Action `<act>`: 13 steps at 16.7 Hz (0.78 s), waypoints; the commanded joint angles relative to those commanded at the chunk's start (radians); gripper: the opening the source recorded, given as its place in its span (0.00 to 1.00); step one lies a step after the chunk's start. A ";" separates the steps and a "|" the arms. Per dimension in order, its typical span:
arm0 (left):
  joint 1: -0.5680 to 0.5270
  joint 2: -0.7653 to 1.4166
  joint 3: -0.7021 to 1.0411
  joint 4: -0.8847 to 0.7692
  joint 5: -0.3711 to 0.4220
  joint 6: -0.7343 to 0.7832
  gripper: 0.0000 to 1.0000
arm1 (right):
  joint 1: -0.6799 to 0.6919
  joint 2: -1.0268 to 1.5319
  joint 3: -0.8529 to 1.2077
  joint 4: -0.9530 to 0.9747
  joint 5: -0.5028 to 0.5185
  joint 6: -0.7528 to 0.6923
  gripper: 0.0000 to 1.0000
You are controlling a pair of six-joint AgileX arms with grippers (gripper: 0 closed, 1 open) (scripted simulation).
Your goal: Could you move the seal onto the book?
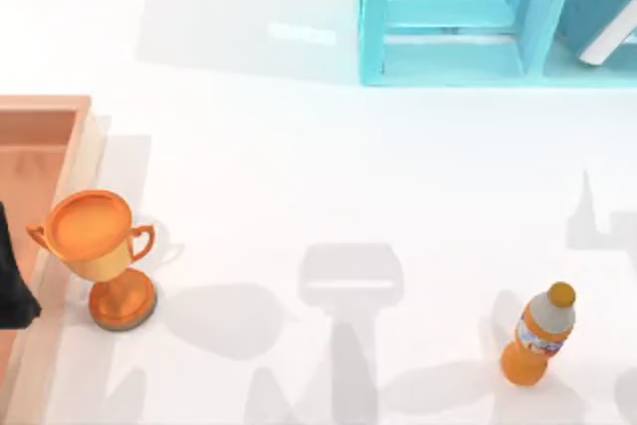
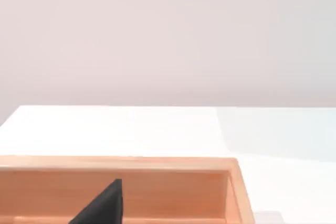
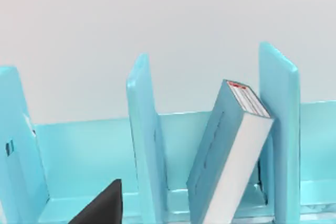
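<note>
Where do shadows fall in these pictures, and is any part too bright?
Top view: soft grey arm shadows cross the table near the trophy and bottle; the white surface looks washed out. Right wrist view: the book leans in the shelf, evenly lit.

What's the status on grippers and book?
Left gripper over wooden tray, table's left. Right gripper facing shelf. Book leaning in shelf's right compartment, against a divider. Trophy beside wooden tray, bottle front right, both standing.
</note>
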 joint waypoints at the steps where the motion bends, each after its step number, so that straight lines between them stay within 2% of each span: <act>1: 0.000 0.000 0.000 0.000 0.000 0.000 1.00 | -0.003 0.112 0.036 0.067 -0.003 0.021 1.00; 9: 0.000 0.000 0.000 0.000 0.000 0.000 1.00 | -0.028 1.089 0.332 0.611 -0.023 0.183 1.00; 13: 0.000 0.000 0.000 0.000 0.000 0.000 1.00 | -0.035 1.432 0.459 0.833 -0.034 0.243 1.00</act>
